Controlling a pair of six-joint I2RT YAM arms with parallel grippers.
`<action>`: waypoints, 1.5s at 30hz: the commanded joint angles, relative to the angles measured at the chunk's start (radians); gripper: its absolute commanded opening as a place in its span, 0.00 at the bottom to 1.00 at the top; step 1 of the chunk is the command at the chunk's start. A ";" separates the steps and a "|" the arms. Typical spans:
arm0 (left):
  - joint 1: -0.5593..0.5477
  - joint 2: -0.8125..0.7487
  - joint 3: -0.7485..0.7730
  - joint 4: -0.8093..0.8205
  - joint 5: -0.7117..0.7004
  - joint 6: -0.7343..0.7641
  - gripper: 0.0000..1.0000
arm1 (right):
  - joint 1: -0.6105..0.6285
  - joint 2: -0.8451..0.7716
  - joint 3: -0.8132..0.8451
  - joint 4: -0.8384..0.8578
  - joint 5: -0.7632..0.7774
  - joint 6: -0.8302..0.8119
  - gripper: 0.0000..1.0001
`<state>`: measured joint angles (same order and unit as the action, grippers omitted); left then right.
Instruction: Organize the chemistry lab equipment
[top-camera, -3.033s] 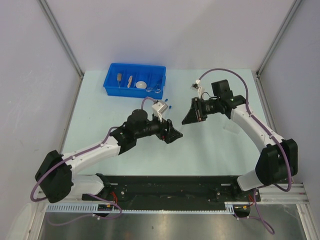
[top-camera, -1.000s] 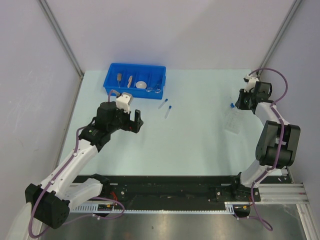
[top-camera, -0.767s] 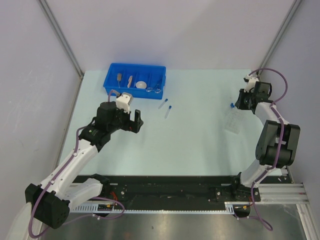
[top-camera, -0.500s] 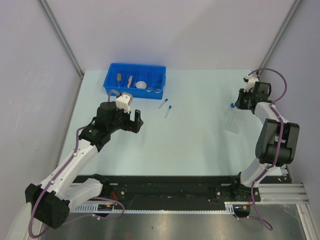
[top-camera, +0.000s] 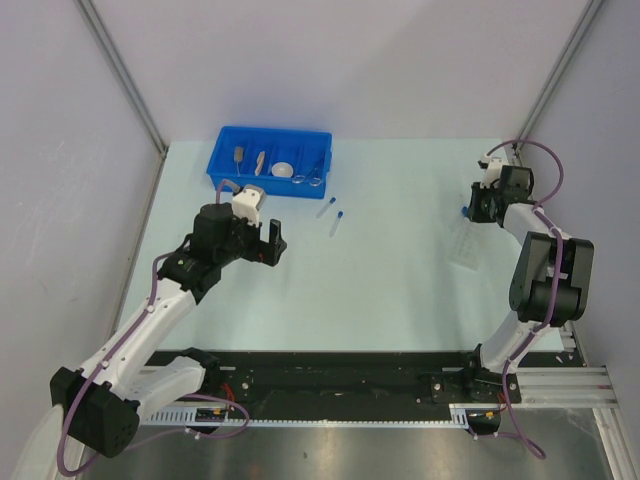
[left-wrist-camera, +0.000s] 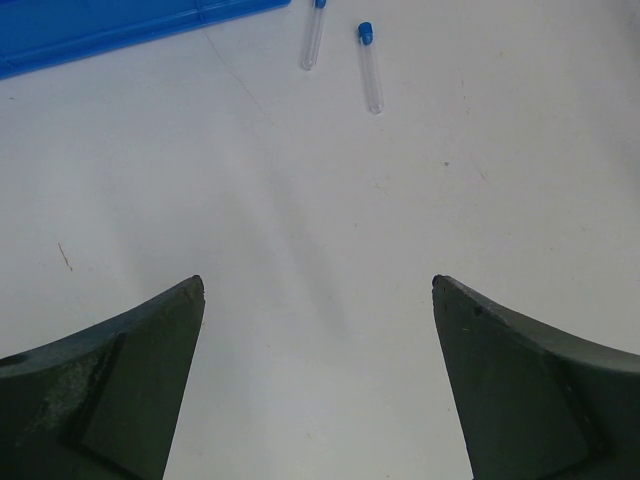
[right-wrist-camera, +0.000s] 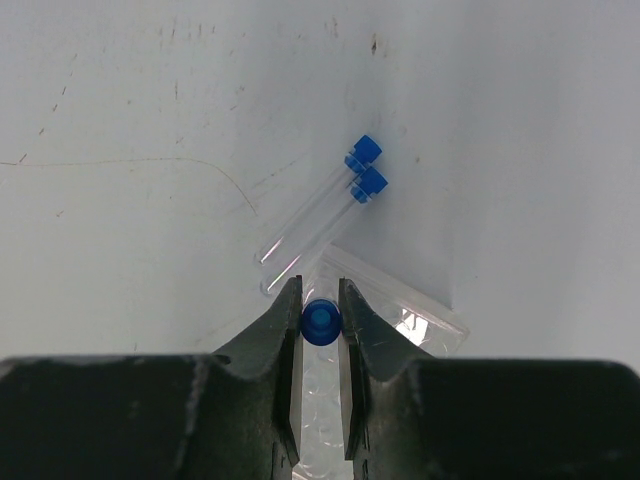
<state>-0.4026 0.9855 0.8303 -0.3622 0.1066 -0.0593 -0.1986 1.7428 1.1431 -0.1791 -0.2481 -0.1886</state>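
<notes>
1. Nearest me, my left pincer (top-camera: 268, 243) hangs over the left half of the table (top-camera: 400, 290). It is spread wide and empty, and its own camera shows only bare tabletop between the fingers
2. A little farther on, near the middle of the table, two loose tubes (top-camera: 337, 222) with blue caps lie side by side without touching, just short of the bin. Nothing is holding them
3. Toward the right edge stands the clear rack (top-camera: 465, 245). My right pincer (right-wrist-camera: 319, 290) is over it, drawn almost together and pinching a capped tube (right-wrist-camera: 320, 322). I see that tube cap-on from my wrist, so it points down at the rack
4. Just past the rack, another pair of tubes (right-wrist-camera: 313, 203) lies on the table. They press against each other, with their rounded ends close to the rack's edge
5. At the far left corner sits the blue bin (top-camera: 260, 187). It holds the wooden-handled tools (top-camera: 240, 155), the white dish (top-camera: 283, 169) and the wire tongs (top-camera: 313, 172)
6. As I judge it, the bin items are sorted and the tubes are what is left. One is about to go into the rack, and four more lie on the table. I cannot tell whether any tube is already in the rack
</notes>
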 joint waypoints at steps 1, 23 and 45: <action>-0.001 -0.010 -0.003 0.008 -0.002 0.056 1.00 | 0.005 0.003 0.033 -0.013 0.017 -0.029 0.11; 0.001 -0.028 -0.007 0.008 -0.001 0.056 1.00 | -0.009 -0.071 0.033 -0.082 -0.005 -0.043 0.37; 0.001 -0.028 -0.010 0.008 -0.005 0.055 1.00 | -0.015 -0.052 0.151 -0.131 -0.083 0.038 0.71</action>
<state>-0.4026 0.9737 0.8238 -0.3622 0.1066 -0.0586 -0.2070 1.6592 1.1889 -0.2981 -0.2897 -0.2131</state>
